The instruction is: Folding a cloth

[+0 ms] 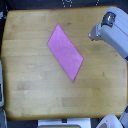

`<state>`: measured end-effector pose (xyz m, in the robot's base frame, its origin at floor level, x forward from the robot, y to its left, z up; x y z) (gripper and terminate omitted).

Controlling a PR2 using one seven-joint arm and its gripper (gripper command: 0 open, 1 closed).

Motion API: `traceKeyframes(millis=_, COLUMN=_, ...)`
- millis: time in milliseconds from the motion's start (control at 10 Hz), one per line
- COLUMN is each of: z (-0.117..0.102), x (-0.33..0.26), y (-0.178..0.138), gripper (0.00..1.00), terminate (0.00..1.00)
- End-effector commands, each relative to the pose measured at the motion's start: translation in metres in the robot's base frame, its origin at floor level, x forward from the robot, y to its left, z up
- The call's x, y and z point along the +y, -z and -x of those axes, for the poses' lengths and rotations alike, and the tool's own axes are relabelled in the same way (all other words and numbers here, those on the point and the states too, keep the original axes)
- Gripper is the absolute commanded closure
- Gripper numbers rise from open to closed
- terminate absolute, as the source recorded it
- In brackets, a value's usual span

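One cloth lies flat near the middle of the wooden table, a pink-magenta four-sided sheet. Its long axis runs diagonally, from upper left to lower right in the exterior view. One arm reaches in from the exterior view's right, apart from the cloth; whether its gripper is parted or closed cannot be told.

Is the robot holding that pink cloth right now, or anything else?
No, nothing seems held. The cloth lies flat on the wooden table, apart from the arm at the exterior view's upper right. The claw itself is too blurred to make out.
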<state>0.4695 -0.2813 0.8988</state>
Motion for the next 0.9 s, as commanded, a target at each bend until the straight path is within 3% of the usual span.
traceKeyframes(millis=0, z=0.000, x=0.001, y=0.001, gripper=0.00, terminate=0.00)
traceKeyframes(millis=300, z=0.013, x=0.009, y=0.020, gripper=0.00, terminate=0.00)
traceKeyframes(millis=800, z=0.068, x=0.051, y=0.042, gripper=0.00, terminate=0.00)
